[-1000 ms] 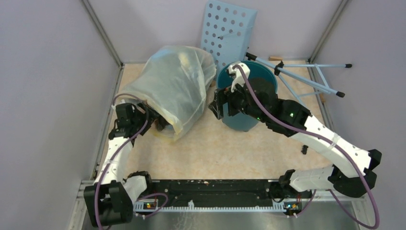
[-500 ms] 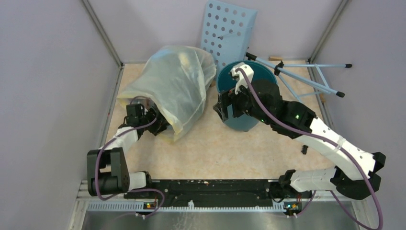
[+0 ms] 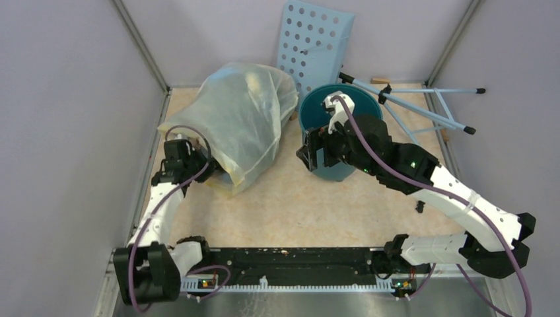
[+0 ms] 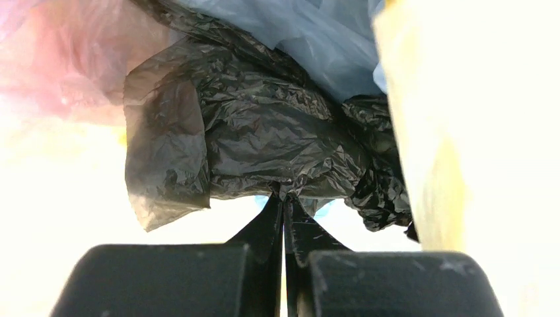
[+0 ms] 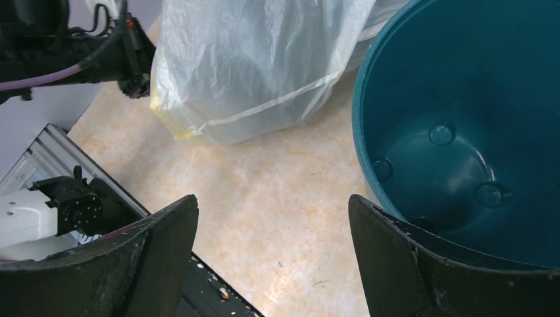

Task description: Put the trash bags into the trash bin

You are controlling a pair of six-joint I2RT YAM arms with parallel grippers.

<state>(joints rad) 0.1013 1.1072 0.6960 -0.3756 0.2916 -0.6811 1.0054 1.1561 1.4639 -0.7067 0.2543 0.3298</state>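
In the left wrist view the trash bag (image 4: 264, 132), thin, black and crinkly, is bunched in front of me, and my left gripper (image 4: 285, 198) is shut on a fold at its lower edge. From above, the left gripper (image 3: 203, 168) reaches under the near edge of the big pale bag (image 3: 241, 119), which hides the black bag. The teal trash bin (image 3: 310, 105) stands upright at the back centre. My right gripper (image 3: 314, 150) hangs open at the bin's near-left wall. In the right wrist view the right gripper (image 5: 272, 218) holds nothing, and the bin (image 5: 462, 119) shows an empty inside.
The pale stuffed bag (image 5: 264, 59) lies left of the bin. A light blue perforated panel (image 3: 314, 43) leans on the back wall behind the bin. A folding stand of pale blue tubes (image 3: 422, 105) lies at the back right. Walls close in on three sides.
The left jaws have shut on the black bag under the pale bag's edge, and the left arm has shifted slightly. The right gripper has drifted a little right, still open.
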